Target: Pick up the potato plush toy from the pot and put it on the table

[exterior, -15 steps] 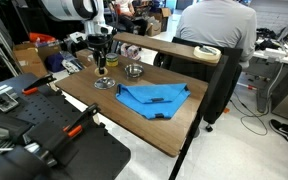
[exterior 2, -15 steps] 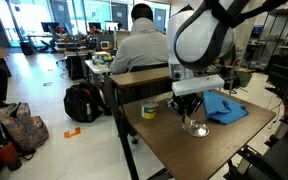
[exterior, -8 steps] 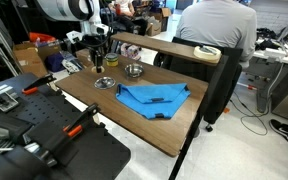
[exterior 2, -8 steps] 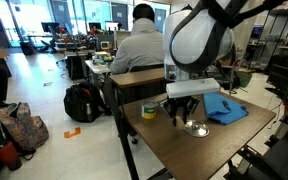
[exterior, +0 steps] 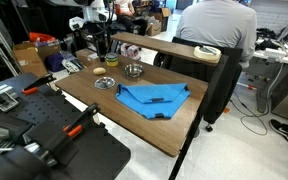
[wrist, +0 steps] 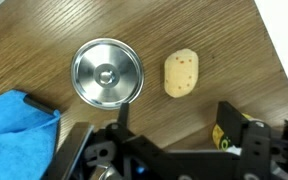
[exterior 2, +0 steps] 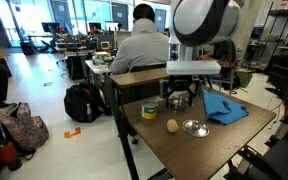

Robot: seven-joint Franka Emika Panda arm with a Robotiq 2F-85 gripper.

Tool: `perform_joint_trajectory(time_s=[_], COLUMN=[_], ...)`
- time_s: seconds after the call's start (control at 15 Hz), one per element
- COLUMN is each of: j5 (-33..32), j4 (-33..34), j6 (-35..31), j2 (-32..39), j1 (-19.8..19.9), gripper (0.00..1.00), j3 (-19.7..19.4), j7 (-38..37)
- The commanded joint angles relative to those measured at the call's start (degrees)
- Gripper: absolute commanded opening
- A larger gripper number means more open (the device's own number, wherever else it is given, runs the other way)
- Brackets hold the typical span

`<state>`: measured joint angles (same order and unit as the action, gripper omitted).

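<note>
Where my gripper (wrist: 164, 152) stands: above the table (wrist: 44, 25), jaws apart, nothing held.
toy (wrist: 182, 73): lying on the table near its edge, just beside the lid (wrist: 107, 73), not touching.
pot (exterior: 133, 70): in an exterior view, apart from the toy.
cloth (wrist: 14, 118): blue, at the lid's other side.

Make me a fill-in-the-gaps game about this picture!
The potato plush toy lies on the wooden ___.
The colour of the cloth beside the round silver lid is ___.
The open gripper holds ___.
Missing words: table, blue, nothing.
</note>
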<state>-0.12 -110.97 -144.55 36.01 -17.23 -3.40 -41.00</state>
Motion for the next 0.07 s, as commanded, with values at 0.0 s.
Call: perform_joint_trajectory(time_s=[0.0], j5=[-0.10], j4=[0.07], j6=[0.13], j2=[-0.13], j1=[0.23], gripper=[1.00], j3=[0.11], j7=[-0.04])
